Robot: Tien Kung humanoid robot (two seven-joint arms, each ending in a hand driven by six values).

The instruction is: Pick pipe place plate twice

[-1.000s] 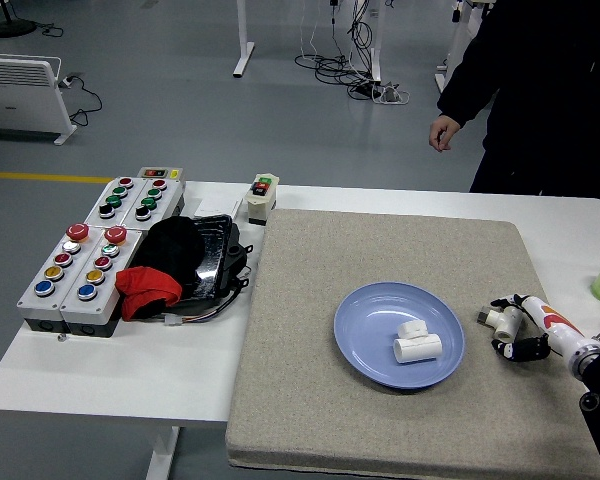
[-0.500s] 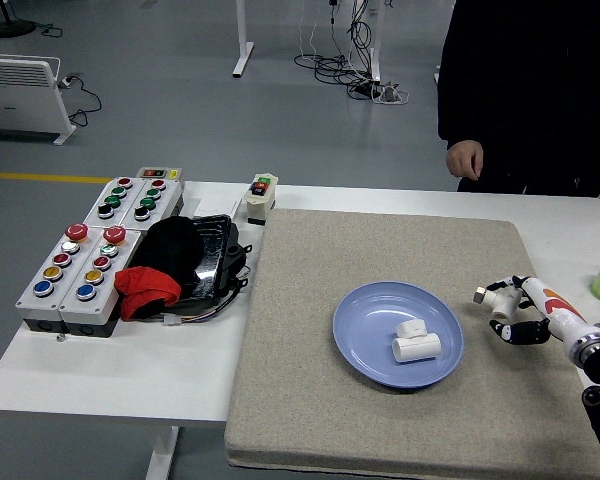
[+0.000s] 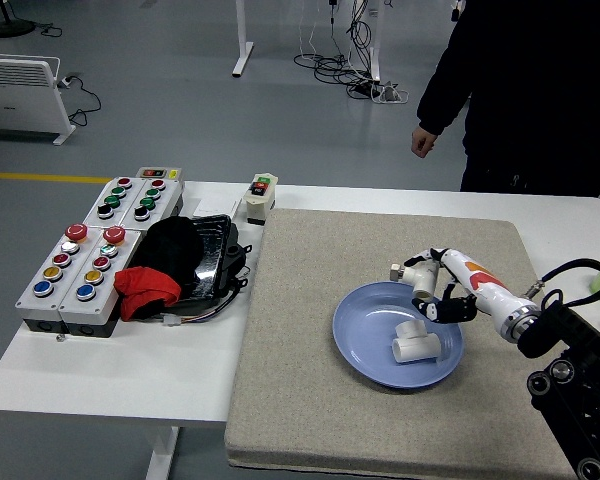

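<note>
Reaching in from the right, the robot's right hand [image 3: 432,290] hangs over the far right rim of the blue plate [image 3: 362,352], its fingers [image 3: 443,308] curled around a white pipe fitting [image 3: 418,272] that sits clear of the plate surface. One end of the fitting pokes out to the left of the hand, toward the plate's far edge. The white forearm shell with its red and orange marking runs back to the lower right, where the black arm and a looped cable show at the picture's edge.

A second white pipe piece [image 3: 416,345] lies inside the plate, right of centre, just below the hand and not touching it.

The plate rests on a grey felt mat [image 3: 310,270] covering the right half of the white table [image 3: 130,372]. On the left part of the table: four grey button boxes [image 3: 75,272] with coloured buttons, a black tray [image 3: 216,262] holding black and red cloth [image 3: 147,288], and a small switch box [image 3: 262,196] at the mat's far corner.

A person in dark clothes stands at the far side, one hand [image 3: 423,142] hanging loose, well apart from the table's things.
</note>
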